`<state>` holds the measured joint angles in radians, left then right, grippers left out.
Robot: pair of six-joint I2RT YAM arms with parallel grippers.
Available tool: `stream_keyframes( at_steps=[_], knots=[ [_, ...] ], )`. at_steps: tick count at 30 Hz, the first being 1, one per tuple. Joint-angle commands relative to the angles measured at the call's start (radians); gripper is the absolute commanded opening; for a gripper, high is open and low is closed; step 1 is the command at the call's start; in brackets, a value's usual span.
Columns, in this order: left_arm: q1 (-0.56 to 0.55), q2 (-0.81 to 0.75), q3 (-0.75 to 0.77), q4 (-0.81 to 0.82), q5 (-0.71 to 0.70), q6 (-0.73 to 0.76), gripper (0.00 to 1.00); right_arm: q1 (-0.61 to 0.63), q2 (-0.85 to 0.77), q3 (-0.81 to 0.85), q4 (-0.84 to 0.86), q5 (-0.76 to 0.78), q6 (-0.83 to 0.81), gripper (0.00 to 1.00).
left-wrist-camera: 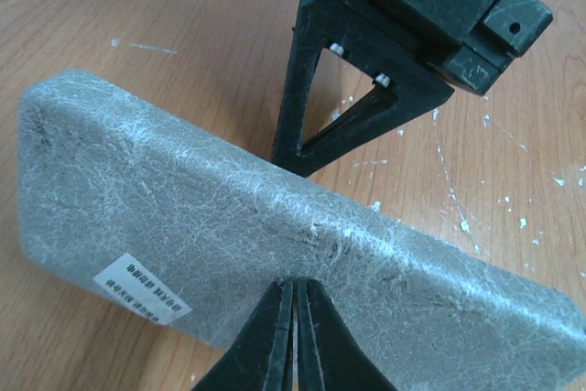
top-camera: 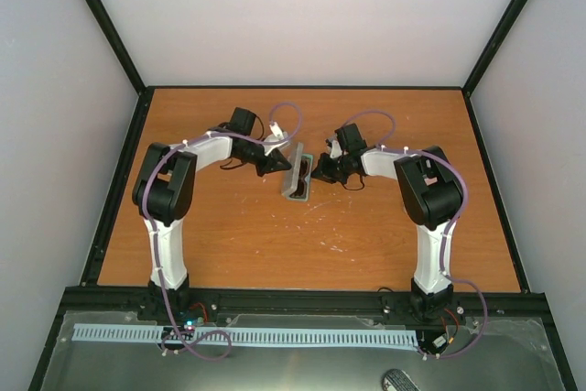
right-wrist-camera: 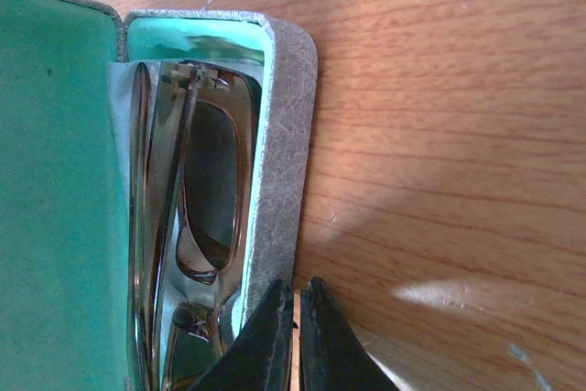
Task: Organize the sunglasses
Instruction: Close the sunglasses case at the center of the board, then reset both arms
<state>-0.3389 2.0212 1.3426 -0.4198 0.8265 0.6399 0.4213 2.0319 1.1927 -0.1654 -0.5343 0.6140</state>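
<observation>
A grey oblong case (top-camera: 296,175) stands open at mid-table, its lid up. Inside it, in the right wrist view, a folded pair of thin brown-framed sunglasses (right-wrist-camera: 206,190) lies in the green-lined tray, beside the grey case wall (right-wrist-camera: 286,135). My left gripper (top-camera: 283,161) is shut, its tips (left-wrist-camera: 295,283) pressed against the outside of the grey lid (left-wrist-camera: 211,208). My right gripper (top-camera: 319,171) is shut and empty, its tips (right-wrist-camera: 295,288) right next to the case's right wall on the table. It also shows in the left wrist view (left-wrist-camera: 291,151). No red-orange pair is in view.
The green inside of the lid (right-wrist-camera: 55,180) fills the left of the right wrist view. A white label (left-wrist-camera: 142,288) sits on the lid's outside. The wooden table (top-camera: 229,235) is bordered by a black frame and white walls.
</observation>
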Motion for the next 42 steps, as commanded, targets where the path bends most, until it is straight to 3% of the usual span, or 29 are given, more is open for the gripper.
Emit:
stream_keyframes(
  at_steps=[1, 14, 16, 17, 18, 20, 21, 24, 29, 33, 36, 42],
  knots=[
    [-0.05, 0.045, 0.043, -0.01, 0.003, -0.015, 0.04, 0.026, 0.013, -0.018, 0.043, -0.012, 0.007, 0.05],
    [-0.069, 0.068, 0.057, -0.02, -0.011, -0.017, 0.04, 0.03, -0.026, -0.025, 0.038, -0.015, -0.004, 0.05],
    [-0.069, 0.045, 0.045, -0.014, -0.027, -0.015, 0.08, 0.03, -0.061, -0.025, 0.008, 0.008, -0.018, 0.07],
    [-0.068, 0.02, 0.03, 0.003, -0.044, -0.019, 0.18, 0.029, -0.085, -0.024, -0.011, 0.028, -0.034, 0.1],
    [-0.069, -0.008, 0.005, 0.031, -0.066, -0.026, 0.36, 0.029, -0.117, -0.02, -0.048, 0.067, -0.056, 0.15],
    [-0.065, -0.077, -0.049, 0.092, -0.122, -0.053, 0.95, 0.025, -0.183, 0.004, -0.124, 0.177, -0.109, 0.24],
    [-0.055, -0.117, -0.067, 0.121, -0.164, -0.088, 0.99, 0.021, -0.232, 0.012, -0.159, 0.225, -0.137, 0.29],
    [0.008, -0.256, -0.122, 0.21, -0.207, -0.198, 0.99, -0.008, -0.343, 0.014, -0.229, 0.34, -0.201, 0.52],
    [0.131, -0.49, -0.226, 0.231, -0.279, -0.325, 1.0, -0.07, -0.499, -0.039, -0.302, 0.494, -0.275, 0.72],
    [0.155, -0.678, -0.337, 0.225, -0.432, -0.338, 0.99, -0.104, -0.577, -0.074, -0.339, 0.543, -0.286, 0.77],
    [0.179, -0.785, -0.409, 0.219, -0.467, -0.35, 0.99, -0.115, -0.602, -0.088, -0.356, 0.561, -0.278, 0.78],
    [0.195, -0.85, -0.453, 0.206, -0.506, -0.384, 1.0, -0.125, -0.617, -0.114, -0.343, 0.56, -0.264, 0.78]
  ],
)
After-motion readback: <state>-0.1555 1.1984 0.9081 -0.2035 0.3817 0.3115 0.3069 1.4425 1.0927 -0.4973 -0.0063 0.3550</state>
